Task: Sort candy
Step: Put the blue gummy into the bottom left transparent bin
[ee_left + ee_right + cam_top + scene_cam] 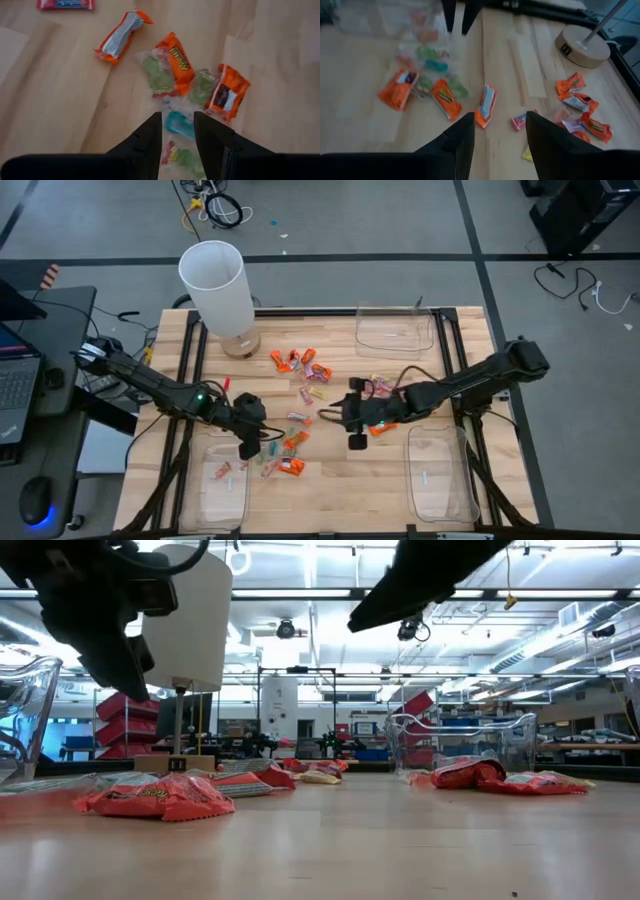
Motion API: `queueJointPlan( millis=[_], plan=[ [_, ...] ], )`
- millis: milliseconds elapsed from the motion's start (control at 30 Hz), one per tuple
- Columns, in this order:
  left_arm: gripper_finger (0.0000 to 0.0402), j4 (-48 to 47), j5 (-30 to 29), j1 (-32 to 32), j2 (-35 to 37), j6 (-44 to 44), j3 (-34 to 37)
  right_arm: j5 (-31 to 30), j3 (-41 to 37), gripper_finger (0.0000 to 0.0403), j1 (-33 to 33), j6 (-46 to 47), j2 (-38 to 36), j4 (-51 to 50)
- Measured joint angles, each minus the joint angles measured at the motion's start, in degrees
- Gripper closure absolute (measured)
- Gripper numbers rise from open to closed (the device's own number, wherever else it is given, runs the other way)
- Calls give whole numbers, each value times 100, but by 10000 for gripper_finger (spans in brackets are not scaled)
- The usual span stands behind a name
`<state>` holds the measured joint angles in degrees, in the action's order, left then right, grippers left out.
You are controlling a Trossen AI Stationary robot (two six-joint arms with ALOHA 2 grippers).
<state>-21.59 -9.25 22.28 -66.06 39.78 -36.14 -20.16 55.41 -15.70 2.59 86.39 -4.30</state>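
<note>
Here, candy [296, 402] is scattered across the middle of the table [330, 480], between the lamp [218, 290] and the near trays [222, 480]. The left gripper [177, 131] is held open and empty over a teal sweet [180, 125]. The right gripper [500, 125] is open and empty above the table, near loose candy.

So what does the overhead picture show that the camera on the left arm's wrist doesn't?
Only the overhead view shows the whole table: both arms, the white lamp, three clear trays and the right gripper near the middle. Only the left wrist view shows fine detail: a turquoise-wrapped candy between the open jaws of the left gripper, with pale green candies and orange candies beyond. Both show the left gripper over the same cluster of sweets on the wood.
</note>
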Motion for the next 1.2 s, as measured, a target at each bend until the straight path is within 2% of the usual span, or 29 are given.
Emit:
queueJointPlan(
  millis=[200, 300, 500, 633, 867, 1100, 1200],
  plan=[
    [286, 439, 33, 2, 0, 540, 181, -274, -683, 241, -87, 266, -409, 656],
    [286, 675, 47, 44, 0, 544, 346, -285, -858, 241, -134, 327, -483, 936],
    [286, 1276, 55, 190, 0, -664, 654, -297, -896, 241, -182, 300, -404, 1115],
    [286, 1502, 1, 175, 2, -1084, 691, -327, -898, 241, -182, 284, -404, 1148],
    [286, 1583, -365, 162, 2, -1125, 693, -430, -898, 241, -182, 181, -404, 1239],
    [286, 3111, -285, 160, 2, -1409, 692, -442, -898, 241, -150, 191, -404, 1353],
    [286, 3239, -215, 127, 4, -1276, 667, -442, -898, 241, -143, 297, -400, 1446]
  ],
)
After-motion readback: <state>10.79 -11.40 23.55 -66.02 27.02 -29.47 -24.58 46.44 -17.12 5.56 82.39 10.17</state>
